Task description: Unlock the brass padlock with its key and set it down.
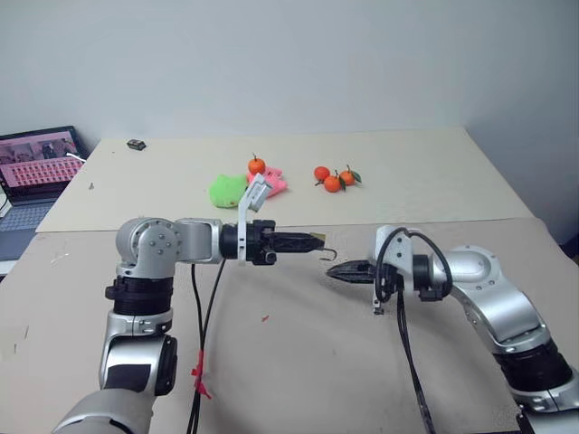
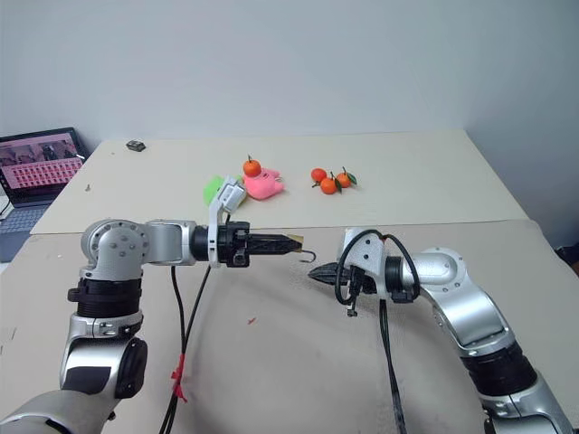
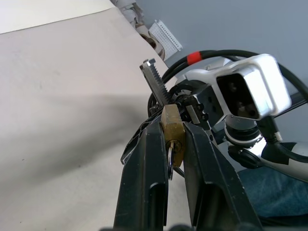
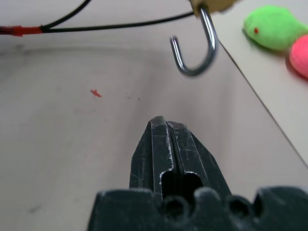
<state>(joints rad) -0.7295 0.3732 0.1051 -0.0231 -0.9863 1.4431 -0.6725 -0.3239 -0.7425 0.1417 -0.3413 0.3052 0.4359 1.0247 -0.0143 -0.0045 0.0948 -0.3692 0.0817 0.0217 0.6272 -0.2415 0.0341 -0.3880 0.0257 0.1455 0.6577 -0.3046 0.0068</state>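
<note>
Above the near table, out in front of you, your left gripper (image 1: 312,240) points level across toward your right side with the brass padlock (image 3: 172,129) clamped between its two black fingers (image 3: 147,178); the jaws stand narrow, closed on the lock's sides. The silver shackle (image 4: 196,44) hangs swung open from the body, one leg free, so the lock reads as already undone, and in the left wrist view something dark like a key ring (image 3: 170,156) dangles from the face of the lock between the fingers, though you cannot make out the key itself. Your right gripper (image 1: 333,270) sits just beside and a little below the shackle, apart from it, its fingers pressed fully together with nothing between them. What is left, as far as you can judge, is setting the lock down. Do it with the left arm alone: draw the right clear first so the hooked shackle cannot snag it, then lower the left until the lock is close over the bare table (image 1: 298,362) before you let the fingers part, so so small a thing does not bounce or skid. Choose the open patch nearest you, away from the black cables (image 1: 204,316), and well short of the small oranges (image 1: 333,176) and soft toys (image 1: 230,191) on the far table.
</note>
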